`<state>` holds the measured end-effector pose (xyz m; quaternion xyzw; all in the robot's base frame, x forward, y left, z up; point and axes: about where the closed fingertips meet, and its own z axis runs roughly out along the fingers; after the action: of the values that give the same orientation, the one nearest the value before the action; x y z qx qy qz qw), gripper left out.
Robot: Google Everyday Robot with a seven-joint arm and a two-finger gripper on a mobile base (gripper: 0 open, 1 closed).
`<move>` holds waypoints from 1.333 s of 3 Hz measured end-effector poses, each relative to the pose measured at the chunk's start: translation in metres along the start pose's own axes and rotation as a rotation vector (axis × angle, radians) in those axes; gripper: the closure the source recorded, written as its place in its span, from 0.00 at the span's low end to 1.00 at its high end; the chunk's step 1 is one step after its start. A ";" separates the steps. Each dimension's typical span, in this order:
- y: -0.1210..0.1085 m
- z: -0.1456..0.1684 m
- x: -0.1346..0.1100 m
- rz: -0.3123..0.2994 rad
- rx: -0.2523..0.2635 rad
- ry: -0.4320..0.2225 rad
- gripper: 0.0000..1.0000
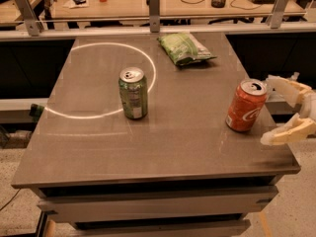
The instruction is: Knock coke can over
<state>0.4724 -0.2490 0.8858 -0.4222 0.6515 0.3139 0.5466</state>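
Observation:
The coke can (245, 105), red-orange with white script and a silver top, stands upright near the right edge of the table (187, 132). My gripper (272, 108) is at the right edge of the table, just right of the can. Its two pale fingers (286, 133) are spread apart, one behind and one in front of the can's right side. They do not touch the can.
A green can (133, 93) stands upright in the middle of the table, on a white ring of light. A green chip bag (185, 48) lies at the back. A desk with cables and a cup stands behind the table.

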 end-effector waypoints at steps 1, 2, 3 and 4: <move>0.003 0.017 0.006 0.020 -0.056 -0.026 0.00; 0.005 0.031 0.009 0.023 -0.105 -0.043 0.00; 0.006 0.044 0.007 0.020 -0.144 -0.059 0.18; 0.006 0.050 0.008 0.022 -0.155 -0.055 0.41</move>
<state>0.4888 -0.2043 0.8672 -0.4473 0.6147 0.3807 0.5265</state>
